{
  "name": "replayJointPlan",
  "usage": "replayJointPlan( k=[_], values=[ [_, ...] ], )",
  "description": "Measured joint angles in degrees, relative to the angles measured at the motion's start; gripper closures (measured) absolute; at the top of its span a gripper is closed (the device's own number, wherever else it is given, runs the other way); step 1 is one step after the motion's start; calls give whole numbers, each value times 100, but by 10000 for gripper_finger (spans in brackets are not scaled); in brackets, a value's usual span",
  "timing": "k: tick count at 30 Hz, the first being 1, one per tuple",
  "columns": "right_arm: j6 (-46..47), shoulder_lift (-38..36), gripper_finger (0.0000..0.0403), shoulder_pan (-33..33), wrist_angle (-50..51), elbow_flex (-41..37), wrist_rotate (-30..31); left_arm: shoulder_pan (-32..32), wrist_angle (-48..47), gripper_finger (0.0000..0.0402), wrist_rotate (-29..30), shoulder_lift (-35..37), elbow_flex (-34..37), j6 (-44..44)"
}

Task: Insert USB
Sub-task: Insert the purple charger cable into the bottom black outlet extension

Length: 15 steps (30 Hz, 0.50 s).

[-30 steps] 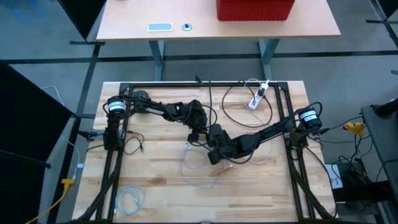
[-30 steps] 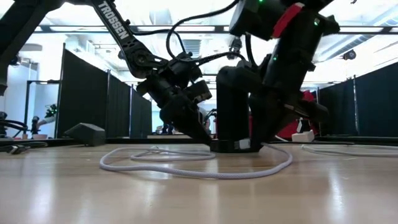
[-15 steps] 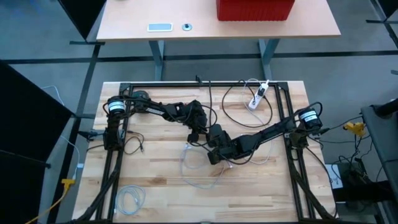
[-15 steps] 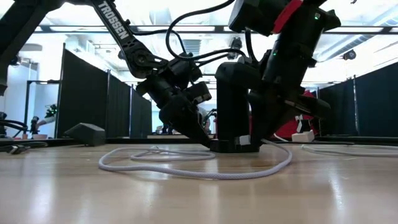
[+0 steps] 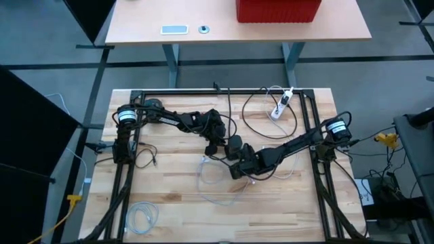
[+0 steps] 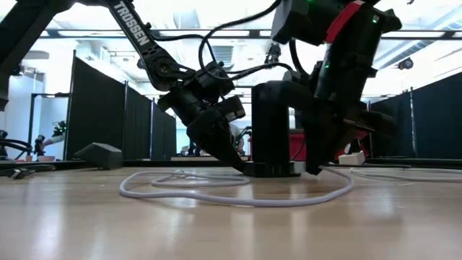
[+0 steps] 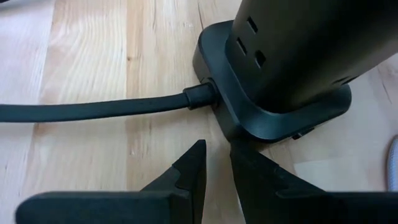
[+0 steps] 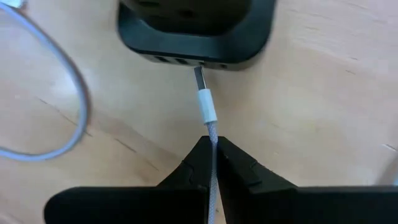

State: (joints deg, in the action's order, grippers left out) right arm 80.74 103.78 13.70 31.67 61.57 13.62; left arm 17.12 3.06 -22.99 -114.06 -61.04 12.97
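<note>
The right gripper (image 8: 213, 144) is clamped on a white braided USB cable (image 8: 213, 152) just behind its plug. The metal tip of the USB plug (image 8: 200, 76) sits at a port in the base of a black charging tower (image 8: 199, 28); whether it has entered the port or only touches the edge is hard to tell from this angle.

The left gripper (image 7: 216, 163) is on the other side of the tower, its fingers (image 7: 189, 171) a narrow gap apart and holding nothing, pointed at the tower's base beside the thick black power cord (image 7: 93, 111) plugged in there.

From above, both grippers meet near the middle of the wooden table (image 5: 176, 190), at the tower. The slack of the white cable loops across the boards nearby. A white power strip (image 5: 281, 105) lies well apart, near the table's far edge.
</note>
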Motion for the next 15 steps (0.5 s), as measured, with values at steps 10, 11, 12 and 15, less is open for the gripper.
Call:
replayJointPlan(
  k=[10,11,12,15],
  values=[
    [-111,25,403,-99,-234,-1,-115,0,-6,338,7,7,0,-22],
    [-119,34,403,-100,-244,-1,-122,0,-8,338,9,7,0,-22],
    [-121,40,403,-106,-239,-1,-123,0,-8,338,9,7,0,-27],
    [-175,42,403,-121,-279,-1,-123,0,-10,338,9,7,0,-84]
  ],
)
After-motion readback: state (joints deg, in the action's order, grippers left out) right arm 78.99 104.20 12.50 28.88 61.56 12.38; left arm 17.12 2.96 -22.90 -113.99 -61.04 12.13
